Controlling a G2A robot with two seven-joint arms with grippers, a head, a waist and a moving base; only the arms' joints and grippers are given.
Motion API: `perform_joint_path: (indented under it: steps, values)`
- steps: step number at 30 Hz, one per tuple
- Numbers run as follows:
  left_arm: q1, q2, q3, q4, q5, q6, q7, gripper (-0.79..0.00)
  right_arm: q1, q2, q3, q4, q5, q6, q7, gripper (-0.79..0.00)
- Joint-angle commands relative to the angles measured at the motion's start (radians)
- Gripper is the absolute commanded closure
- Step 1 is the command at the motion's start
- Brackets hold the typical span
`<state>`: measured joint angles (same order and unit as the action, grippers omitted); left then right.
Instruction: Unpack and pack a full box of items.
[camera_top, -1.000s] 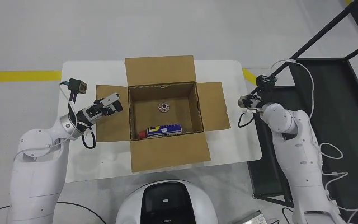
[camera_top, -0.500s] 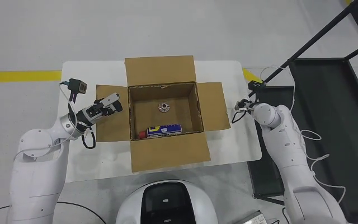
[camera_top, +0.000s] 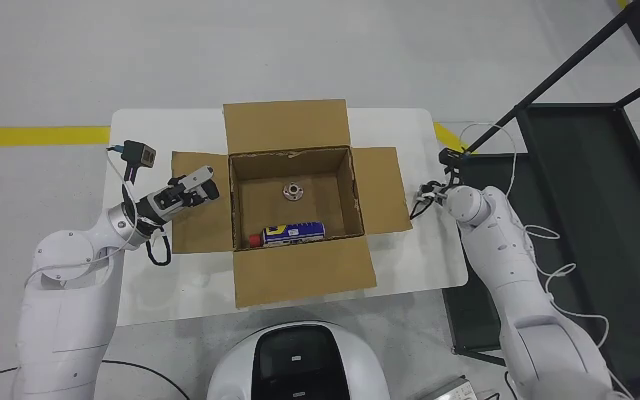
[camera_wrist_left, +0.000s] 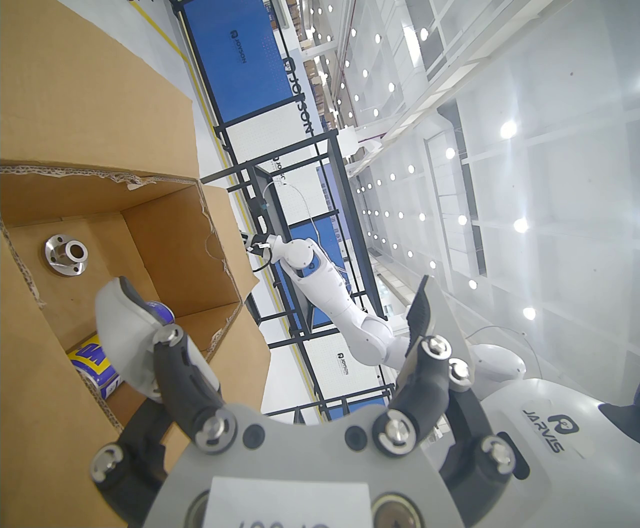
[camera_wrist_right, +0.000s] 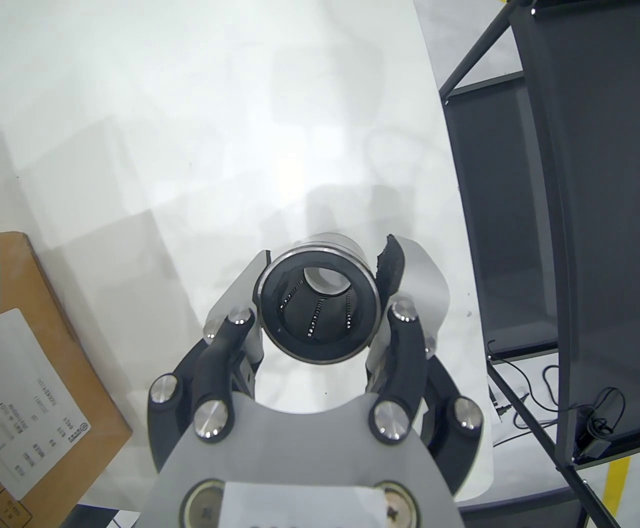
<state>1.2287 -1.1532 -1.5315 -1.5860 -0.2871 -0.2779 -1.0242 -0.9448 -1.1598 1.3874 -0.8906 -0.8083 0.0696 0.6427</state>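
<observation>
A white counter (camera_top: 150, 130) on a pale grey floor carries the open cardboard box (camera_top: 290, 125). From above, we see the left tool (camera_top: 205, 187) over one side flap. Beyond it, a spray can (camera_top: 292, 233) and a steel flange (camera_top: 292, 189) lie apart on the box floor. The right tool (camera_top: 422, 192) sits over the counter just beside the opposite flap, with a dark rack (camera_top: 590, 160) behind it.

From the left wrist, we find that tool (camera_wrist_left: 272, 305) spread wide and empty, with the can (camera_wrist_left: 97, 365) and flange (camera_wrist_left: 65, 255) ahead of its fingers inside the box.

From the right wrist, the tool (camera_wrist_right: 327, 260) is closed on a metal bearing (camera_wrist_right: 320, 320), held above bare counter.
</observation>
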Motion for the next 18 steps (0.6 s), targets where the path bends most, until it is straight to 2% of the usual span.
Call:
perform_joint_path:
  steps: [1,9,12,18]
  values:
    - [0.000,0.000,0.000,0.000,0.000,0.000,0.000,-0.785,0.006,-0.001,-0.003,0.008,0.006,-0.002,-0.002,-0.785]
    - [0.000,0.000,0.000,0.000,0.000,0.000,0.000,-0.785,0.014,0.000,0.006,-0.007,0.023,0.003,-0.015,-0.785]
    - [0.000,0.000,0.000,0.000,0.000,0.000,0.000,-0.785,-0.006,0.008,0.045,-0.092,0.042,0.011,-0.033,-0.785]
    - [0.000,0.000,0.000,0.000,0.000,0.000,0.000,-0.785,-0.115,0.029,0.140,-0.366,0.053,0.038,-0.045,-0.785]
